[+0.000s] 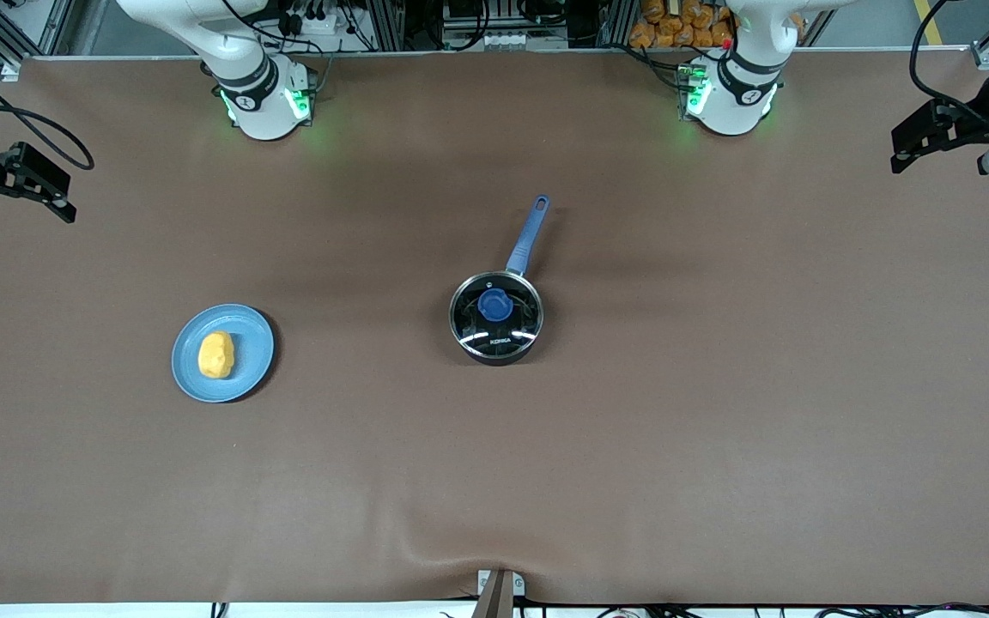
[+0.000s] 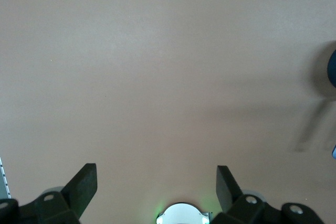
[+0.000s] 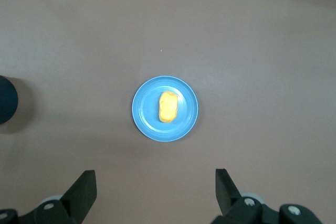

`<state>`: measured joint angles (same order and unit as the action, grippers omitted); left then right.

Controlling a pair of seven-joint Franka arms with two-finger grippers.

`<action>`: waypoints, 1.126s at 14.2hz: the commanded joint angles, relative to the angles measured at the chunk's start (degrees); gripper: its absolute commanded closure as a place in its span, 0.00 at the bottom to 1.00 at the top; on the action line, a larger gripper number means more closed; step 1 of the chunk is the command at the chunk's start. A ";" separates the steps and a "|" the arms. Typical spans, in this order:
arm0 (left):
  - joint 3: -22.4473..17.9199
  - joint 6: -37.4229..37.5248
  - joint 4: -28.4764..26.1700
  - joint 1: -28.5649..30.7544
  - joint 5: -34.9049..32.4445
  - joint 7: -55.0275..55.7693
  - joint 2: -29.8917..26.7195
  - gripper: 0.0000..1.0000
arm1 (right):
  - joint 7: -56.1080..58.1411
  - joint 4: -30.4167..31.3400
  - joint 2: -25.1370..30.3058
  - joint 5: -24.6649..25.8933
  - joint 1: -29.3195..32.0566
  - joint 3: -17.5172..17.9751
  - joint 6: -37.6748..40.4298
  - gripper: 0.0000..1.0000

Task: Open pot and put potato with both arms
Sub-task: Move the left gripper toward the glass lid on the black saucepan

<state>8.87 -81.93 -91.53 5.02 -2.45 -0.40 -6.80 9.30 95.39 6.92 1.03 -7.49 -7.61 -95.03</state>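
Brown table (image 1: 718, 412) — pot (image 1: 495, 318), potato (image 1: 216, 354) apart.

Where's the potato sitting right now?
In the front view the potato lies on a blue plate, toward the right arm's end of the table, apart from the lidded pot at the table's middle.

The counter (image 1: 718, 429) is evenly, brightly lit from overhead; soft shadows are cast, glare is caught on the pot (image 1: 495, 318) lid.
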 commanded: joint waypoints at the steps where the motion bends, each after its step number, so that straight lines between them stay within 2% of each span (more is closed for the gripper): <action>1: 0.27 -0.33 1.27 0.52 3.14 -1.09 1.43 0.00 | -0.60 -1.95 0.73 0.82 0.11 0.05 5.69 0.00; 4: 0.18 -0.34 2.84 0.09 2.89 -0.66 3.72 0.00 | -0.77 -2.75 0.55 0.64 -0.77 0.57 6.35 0.00; 6: 0.71 -0.34 6.00 -0.53 4.38 -0.65 8.97 0.00 | -1.04 -3.46 0.81 0.73 -1.56 1.19 7.22 0.00; 7: 1.40 -0.51 7.15 -0.80 7.60 -0.13 11.35 0.00 | -0.95 -3.37 0.90 0.64 -1.57 1.19 8.01 0.00; 8: 2.19 -2.08 7.59 -1.15 10.42 -0.30 13.37 0.00 | -0.95 -3.28 0.90 0.55 -1.74 1.37 8.19 0.00; 11: 4.75 -6.30 7.77 -2.64 10.98 0.83 16.20 0.00 | -0.34 -4.25 0.73 0.38 -1.48 1.28 6.62 0.00; 16: 5.19 -13.33 7.68 -14.40 9.40 22.94 21.73 0.00 | -0.25 -5.04 0.11 0.64 -2.00 1.37 4.68 0.00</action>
<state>14.22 -93.18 -85.60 -5.27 7.99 14.76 12.04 9.29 90.95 7.25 1.05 -9.00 -6.19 -90.00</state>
